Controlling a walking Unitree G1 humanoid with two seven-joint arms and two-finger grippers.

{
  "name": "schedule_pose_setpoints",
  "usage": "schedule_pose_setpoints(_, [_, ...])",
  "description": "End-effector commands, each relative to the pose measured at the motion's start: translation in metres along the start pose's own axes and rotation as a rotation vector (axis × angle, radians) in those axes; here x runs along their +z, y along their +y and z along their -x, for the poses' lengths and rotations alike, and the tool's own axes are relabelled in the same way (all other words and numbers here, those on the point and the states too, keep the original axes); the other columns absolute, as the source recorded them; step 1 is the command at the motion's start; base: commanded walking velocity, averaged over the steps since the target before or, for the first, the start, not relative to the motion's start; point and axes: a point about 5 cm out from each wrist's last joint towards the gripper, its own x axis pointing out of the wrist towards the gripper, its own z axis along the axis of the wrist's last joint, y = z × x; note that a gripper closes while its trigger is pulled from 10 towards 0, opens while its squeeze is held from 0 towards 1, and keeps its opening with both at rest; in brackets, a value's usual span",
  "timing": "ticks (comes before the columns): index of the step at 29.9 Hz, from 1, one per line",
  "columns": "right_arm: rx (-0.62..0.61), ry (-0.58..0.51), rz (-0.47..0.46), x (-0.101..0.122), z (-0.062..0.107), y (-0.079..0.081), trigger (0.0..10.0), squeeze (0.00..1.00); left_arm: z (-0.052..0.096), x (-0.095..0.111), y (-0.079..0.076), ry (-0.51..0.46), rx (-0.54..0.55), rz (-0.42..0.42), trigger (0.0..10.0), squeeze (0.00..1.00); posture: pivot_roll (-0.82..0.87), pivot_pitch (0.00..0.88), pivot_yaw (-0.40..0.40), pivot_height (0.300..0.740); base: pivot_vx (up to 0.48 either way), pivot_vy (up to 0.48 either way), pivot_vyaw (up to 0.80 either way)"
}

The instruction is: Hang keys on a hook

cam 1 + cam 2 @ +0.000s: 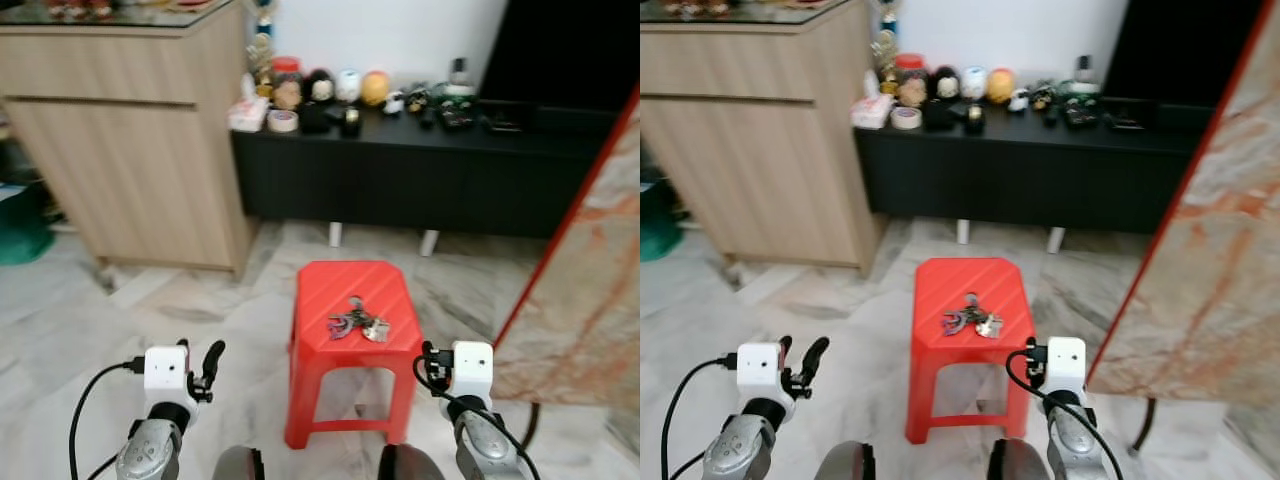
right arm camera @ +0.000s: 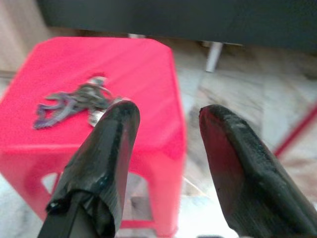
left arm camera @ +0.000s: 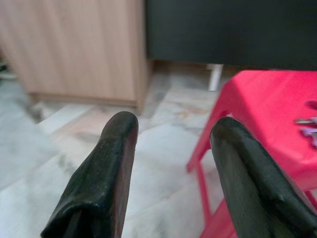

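Marble-tile floor (image 1: 200, 300) of a living room; wooden cabinet (image 1: 130, 140) ahead of the left end effector, black low console (image 1: 420, 170) with jars and figurines along the far wall, marbled panel with red edge (image 1: 590, 270) just off the right end effector's outer side; red plastic stool (image 1: 350, 300) stands ahead, between the two end effectors, nearer the right one.

Bunch of keys (image 1: 358, 320) lies flat on the stool top, roughly centred, nothing touching it; likely staged there as the pick-up spot at easy reach height; no hook can be made out in these views.

Left end effector (image 1: 205, 368) raised low in front of the body, forearm pointing forward, fingers (image 3: 104, 183) apart with floor and stool edge seen through the gap; empty.

Right end effector (image 2: 166, 144) held forward at similar height, aimed at the stool; fingers (image 2: 109, 158) apart and empty; keys (image 2: 74, 104) sit ahead and off toward one finger, not between them, still apart from the tips.

Judgement: approach stage, grasp not yet begun; right arm looks the likelier picker, needs to advance and drop over the keys; flat tangled bunch may slide on smooth plastic.
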Motion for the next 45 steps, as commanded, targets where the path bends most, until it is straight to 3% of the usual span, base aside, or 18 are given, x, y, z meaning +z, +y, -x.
schedule_pose_setpoints(1, [0.009, -0.003, -0.024, 0.0006, -0.0013, 0.0038, 10.0, 0.0, 0.0017, -0.0031, 0.003, 0.025, 0.006, -0.011, 10.0, 0.0, 0.05, 0.0, -0.049, 0.617, 0.0, 0.0, 0.8])
schedule_pose_setpoints(11, [0.032, 0.007, -0.053, -0.0013, -0.0028, 0.008, 10.0, 0.0, -0.0002, -0.0032, 0.0029, 0.029, -0.002, -0.014, 10.0, 0.0, 0.05, 0.0, -0.046, 0.617, 0.0, 0.0, 0.18])
schedule_pose_setpoints(18, [0.042, 0.011, -0.047, -0.0017, -0.0035, 0.0093, 10.0, 0.0, -0.0005, -0.0035, 0.003, 0.032, -0.003, -0.017, 10.0, 0.0, 0.05, 0.0, -0.045, 0.617, 0.254, 0.0, 0.0])
schedule_pose_setpoints(23, [0.05, 0.005, -0.039, -0.0022, -0.0031, 0.0101, 10.0, 0.0, -0.0008, -0.0038, 0.0029, 0.032, -0.005, -0.021, 10.0, 0.0, 0.05, 0.0, -0.045, 0.617, 0.3, 0.0, 0.79])
schedule_pose_setpoints(25, [0.032, 0.019, -0.067, -0.0039, -0.0031, 0.0086, 10.0, 0.0, -0.001, -0.0037, 0.0028, 0.032, -0.005, -0.022, 10.0, 0.0, 0.05, 0.0, -0.045, 0.617, 0.304, 0.0, 0.0])
schedule_pose_setpoints(45, [0.053, 0.023, -0.044, -0.0038, -0.0048, 0.0122, 10.0, 0.0, -0.0028, -0.0047, -0.0021, 0.034, -0.015, -0.025, 10.0, 0.0, 0.04, 0.0, -0.046, 0.617, 0.295, 0.0, 0.0])
